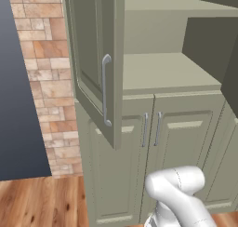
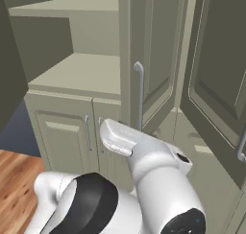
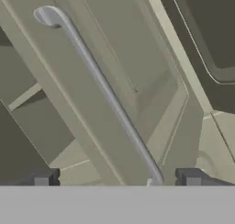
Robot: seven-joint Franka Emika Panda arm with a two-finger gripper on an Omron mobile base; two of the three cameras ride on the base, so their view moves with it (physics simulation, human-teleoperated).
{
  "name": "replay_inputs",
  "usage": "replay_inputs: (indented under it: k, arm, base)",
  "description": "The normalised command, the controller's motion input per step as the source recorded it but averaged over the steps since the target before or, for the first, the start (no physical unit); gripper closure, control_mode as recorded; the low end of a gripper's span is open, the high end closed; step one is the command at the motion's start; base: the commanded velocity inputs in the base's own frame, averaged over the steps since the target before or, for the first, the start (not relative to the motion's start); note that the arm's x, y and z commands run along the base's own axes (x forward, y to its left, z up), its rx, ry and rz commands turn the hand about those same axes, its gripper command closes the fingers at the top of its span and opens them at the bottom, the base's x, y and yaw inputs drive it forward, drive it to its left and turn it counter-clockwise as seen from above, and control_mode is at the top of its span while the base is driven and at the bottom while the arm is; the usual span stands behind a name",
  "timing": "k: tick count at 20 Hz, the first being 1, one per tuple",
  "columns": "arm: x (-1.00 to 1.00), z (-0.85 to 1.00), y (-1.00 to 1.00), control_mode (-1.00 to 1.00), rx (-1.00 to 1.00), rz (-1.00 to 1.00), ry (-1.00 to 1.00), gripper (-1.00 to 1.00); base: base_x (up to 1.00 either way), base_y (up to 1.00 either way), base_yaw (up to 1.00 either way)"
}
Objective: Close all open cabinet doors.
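Hand view shows the jaws wide apart, grasping nothing, with the silver bar handle (image 3: 101,85) of an open sage-green upper cabinet door (image 3: 133,48) running between them, close in front, above the lower doors (image 1: 181,142).

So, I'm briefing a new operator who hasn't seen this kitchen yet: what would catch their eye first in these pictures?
Probably the tall sage-green upper door swung wide open, its long silver bar handle jutting toward the camera, with bare shelves exposed behind it. In the right base view, a second open door hangs at the right edge. The hand sits open close to that bar handle, not touching it.
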Motion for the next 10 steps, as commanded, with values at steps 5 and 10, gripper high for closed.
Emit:
replay_inputs:
  k: [5, 10]
  arm:
    - [0.38, 0.0, -0.36, -1.0, 0.13, 0.22, -0.01, -1.0]
    - [0.49, 0.0, -0.24, -1.0, 0.16, 0.19, 0.0, -1.0]
  base:
    - [0.0, 0.0, 0.0]
    - [0.0, 0.0, 0.0]
